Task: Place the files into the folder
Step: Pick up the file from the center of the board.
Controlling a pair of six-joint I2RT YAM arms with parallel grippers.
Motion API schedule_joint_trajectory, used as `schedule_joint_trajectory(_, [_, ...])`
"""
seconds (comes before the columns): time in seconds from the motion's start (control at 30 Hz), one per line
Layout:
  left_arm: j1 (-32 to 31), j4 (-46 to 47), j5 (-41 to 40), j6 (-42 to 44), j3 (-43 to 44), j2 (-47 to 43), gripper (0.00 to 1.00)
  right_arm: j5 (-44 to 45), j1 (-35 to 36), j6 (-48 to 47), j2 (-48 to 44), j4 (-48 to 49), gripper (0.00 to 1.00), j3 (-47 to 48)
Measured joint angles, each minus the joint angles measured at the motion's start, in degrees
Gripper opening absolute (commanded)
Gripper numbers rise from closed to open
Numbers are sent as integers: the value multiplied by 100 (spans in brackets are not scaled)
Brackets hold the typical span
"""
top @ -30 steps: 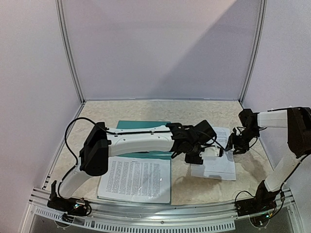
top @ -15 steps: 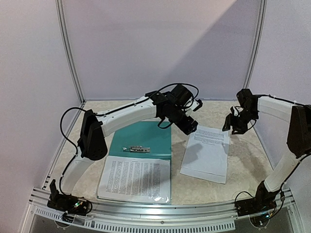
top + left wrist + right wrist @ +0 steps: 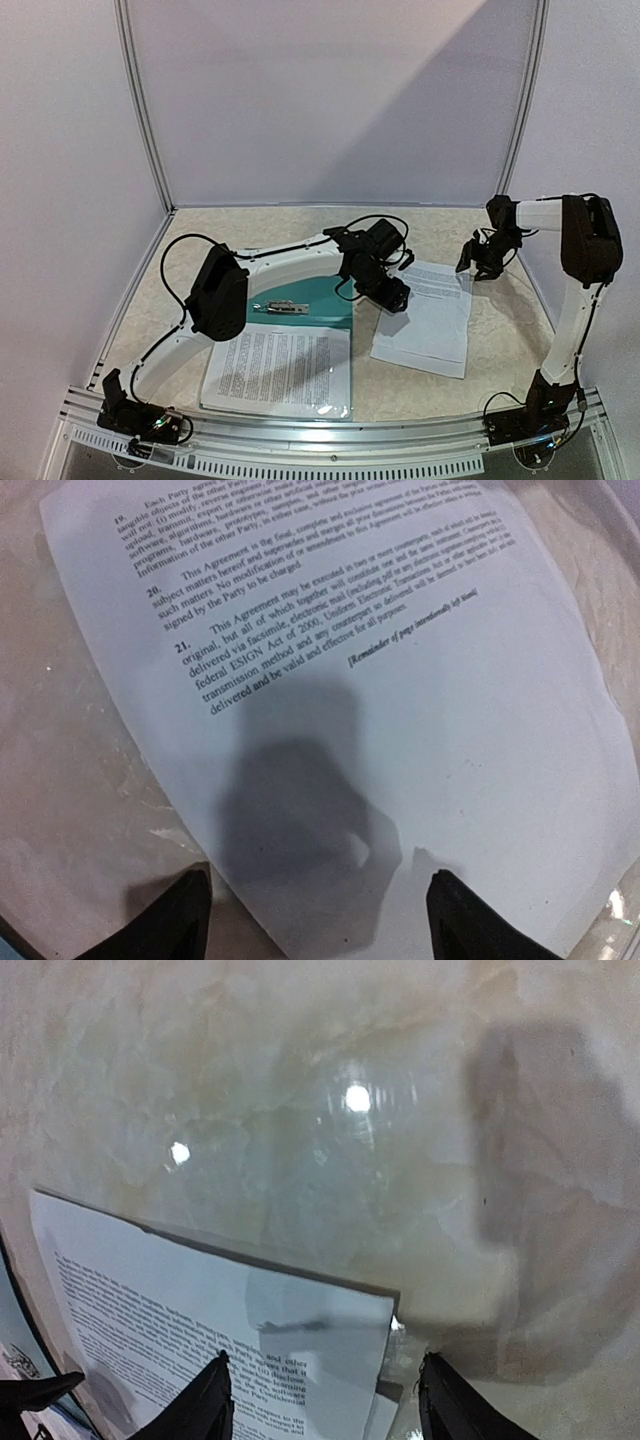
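Observation:
The teal folder (image 3: 325,305) lies open on the table with its silver clip (image 3: 280,307) showing. One stack of the files (image 3: 280,368) rests across the folder's near half. Another of the files (image 3: 425,320) lies to the right on the table, its printed text clear in the left wrist view (image 3: 400,680). My left gripper (image 3: 392,298) hovers open over that sheet's left edge (image 3: 315,920), holding nothing. My right gripper (image 3: 478,262) is open above the sheet's far right corner (image 3: 325,1400), and the corner (image 3: 370,1305) lies between its fingers.
The beige marbled table (image 3: 250,235) is closed in by white walls and metal posts at the back and sides. A metal rail (image 3: 330,435) runs along the near edge. The left arm (image 3: 280,262) arches over the folder's far part.
The left gripper lifted off the right sheet, swung back, then came down at its left edge. The sheet slid left. The right gripper moved farther back and its jaws widened.

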Motion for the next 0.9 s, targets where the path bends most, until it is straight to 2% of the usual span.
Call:
schedule_joint_trajectory(0.27, [0,59,37,-175,37,35,75,-761,-376,66,63,544,63,-131])
schedule_joint_trajectory(0.63, [0,96,103,-208,118,92,74,-2000,-457,146,240,1287,61,-334])
schedule_joint_trajectory(0.77, [0,101,107,-208,142,111,74,-2476,-457,175,240,1478,56,-527])
schedule_joint_trajectory(0.9, [0,120,120,-208,160,122,74,-2859,-426,170,240,1545,47,-699])
